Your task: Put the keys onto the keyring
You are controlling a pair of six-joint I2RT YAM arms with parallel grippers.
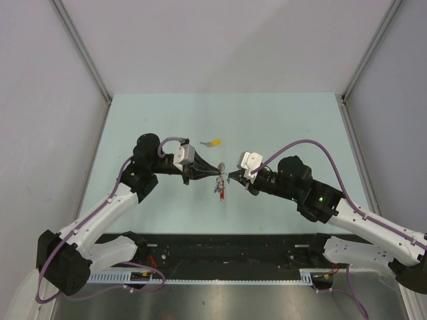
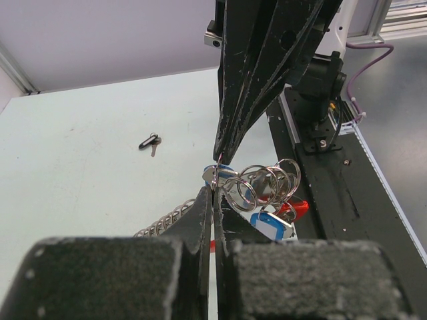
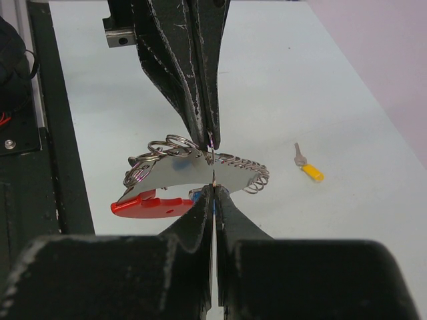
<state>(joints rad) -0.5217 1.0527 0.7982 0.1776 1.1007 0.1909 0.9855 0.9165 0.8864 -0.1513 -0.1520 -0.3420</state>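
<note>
Silver keyring (image 3: 213, 175), upright and edge-on, pinched between closed left hand (image 1: 216, 175) and right hand (image 1: 231, 177).

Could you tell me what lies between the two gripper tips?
The keyring, pinched from both sides by the left gripper and right gripper, with its chain and a blue-capped key hanging there. Both wrist views show it.

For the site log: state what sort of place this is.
Probably a robotics lab test cell: a pale green table walled by grey panels, the left arm and right arm bolted at its near edge, and a cable duct along the front.
</note>
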